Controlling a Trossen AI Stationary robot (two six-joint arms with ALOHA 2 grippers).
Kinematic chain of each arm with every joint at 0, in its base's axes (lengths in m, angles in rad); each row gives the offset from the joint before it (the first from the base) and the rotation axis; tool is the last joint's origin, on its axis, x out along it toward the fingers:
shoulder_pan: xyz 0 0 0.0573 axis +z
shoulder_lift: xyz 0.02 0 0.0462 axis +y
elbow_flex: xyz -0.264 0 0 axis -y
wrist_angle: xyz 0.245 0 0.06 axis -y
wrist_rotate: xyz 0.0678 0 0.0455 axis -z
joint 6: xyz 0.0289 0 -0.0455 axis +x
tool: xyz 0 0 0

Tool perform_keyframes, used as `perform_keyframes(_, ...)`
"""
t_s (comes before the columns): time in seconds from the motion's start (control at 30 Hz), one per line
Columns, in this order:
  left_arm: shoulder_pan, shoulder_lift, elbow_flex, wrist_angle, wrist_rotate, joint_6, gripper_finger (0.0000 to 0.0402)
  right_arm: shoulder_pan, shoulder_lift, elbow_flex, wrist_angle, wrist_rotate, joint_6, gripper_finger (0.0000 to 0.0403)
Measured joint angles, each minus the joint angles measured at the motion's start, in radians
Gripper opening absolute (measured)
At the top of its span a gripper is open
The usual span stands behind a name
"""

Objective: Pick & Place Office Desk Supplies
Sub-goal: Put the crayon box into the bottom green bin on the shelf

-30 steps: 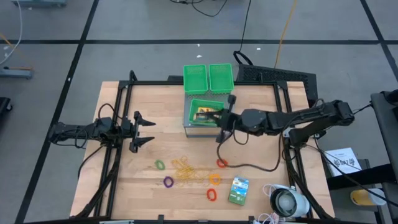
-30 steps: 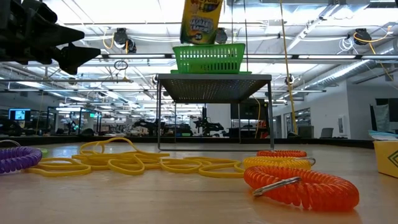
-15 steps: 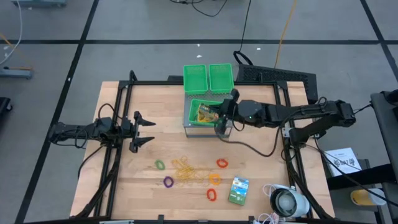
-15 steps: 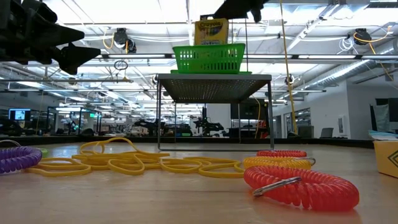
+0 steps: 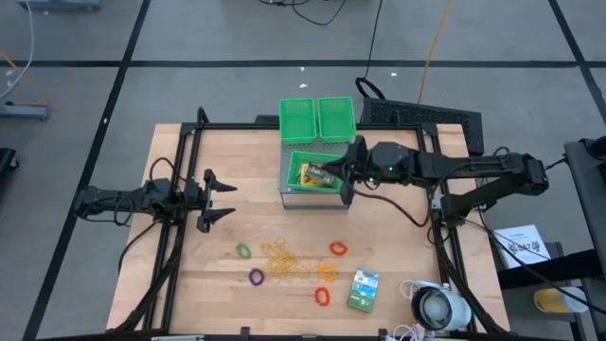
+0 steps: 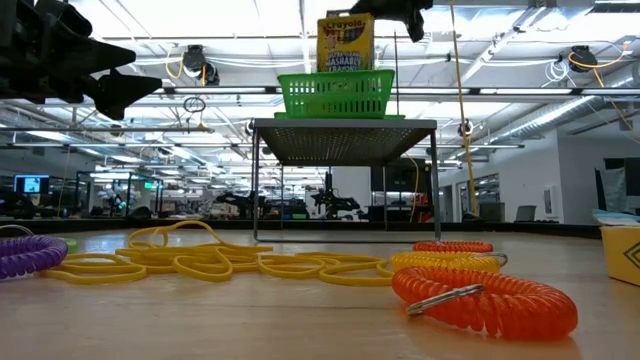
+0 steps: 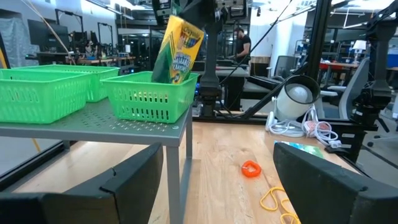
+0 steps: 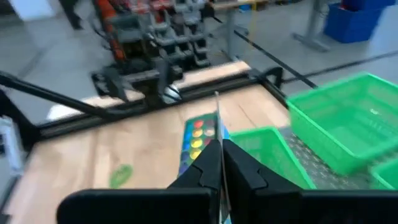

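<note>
Pinched between the fingers of the dark right gripper (image 5: 343, 176), the crayon box (image 7: 177, 51) is yellow with a dark green wedge and multicoloured lettering, and just under the gripper sits a bright green mesh bin (image 5: 312, 171) on a grey perforated stand (image 6: 343, 139), with two more bright green bins (image 5: 316, 118) beyond it. Well away from that gripper on the pale wood table (image 5: 189, 275) lie a tangle of yellow-tan rubber bands (image 5: 289, 261), green (image 5: 243, 251), purple (image 5: 256, 277), orange (image 5: 327, 273) and two red coiled rings (image 5: 337, 248), and a green-white packet (image 5: 363, 289). The left gripper (image 5: 220, 200) is black too.
</note>
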Motion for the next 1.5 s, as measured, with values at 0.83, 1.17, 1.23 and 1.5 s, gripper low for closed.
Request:
perform_keyframes(0.83, 0.000, 0.000, 0.000, 0.000, 0.000, 0.000, 0.0310, 0.018, 0.099, 0.000, 0.072, 0.191, 0.042, 0.0000)
perform_keyframes(1.17, 0.000, 0.000, 0.000, 0.000, 0.000, 0.000, 0.0310, 0.106, 0.191, 0.000, 0.240, 0.477, -0.062, 0.0000)
perform_keyframes(1.23, 0.000, 0.000, 0.000, 0.000, 0.000, 0.000, 0.0310, 0.127, 0.208, 0.000, 0.237, 0.586, -0.087, 0.0000)
perform_keyframes(1.5, 0.000, 0.000, 0.000, 0.000, 0.000, 0.000, 0.0310, 0.186, 0.211, 0.000, 0.160, 0.780, -0.104, 0.0000)
